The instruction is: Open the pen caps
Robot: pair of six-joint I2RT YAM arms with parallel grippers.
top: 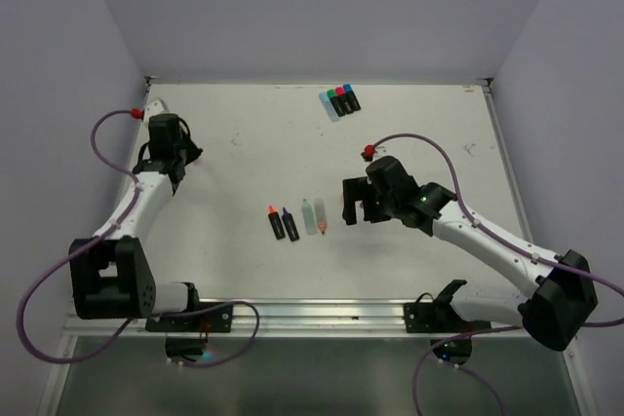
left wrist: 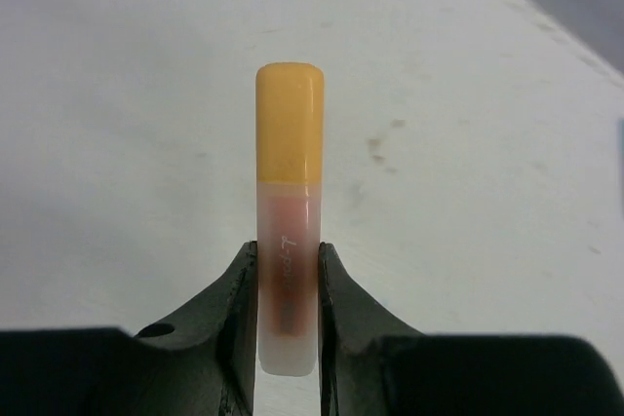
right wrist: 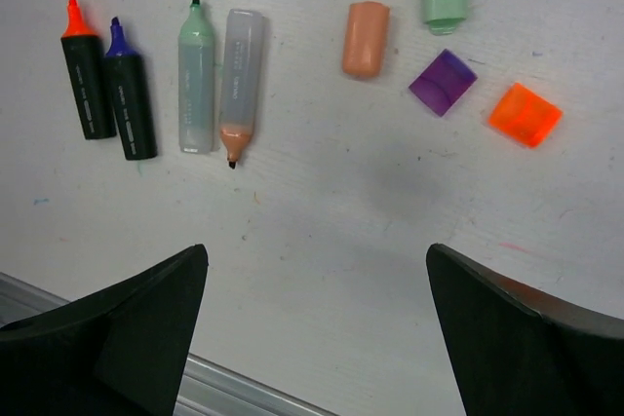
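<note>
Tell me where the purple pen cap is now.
In the right wrist view, the small purple plastic cap lies at upper right, between the peach plastic cap and the bright orange plastic cap.

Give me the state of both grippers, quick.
Left gripper: shut on a pale highlighter, its yellow-orange cap on.
Right gripper: open, holding nothing.

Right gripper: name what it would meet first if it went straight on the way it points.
Probably bare table, in the gap between the uncapped pens and the loose caps. The right gripper has its fingers open. The peach cap lies nearest that line, though depth is unclear.
</note>
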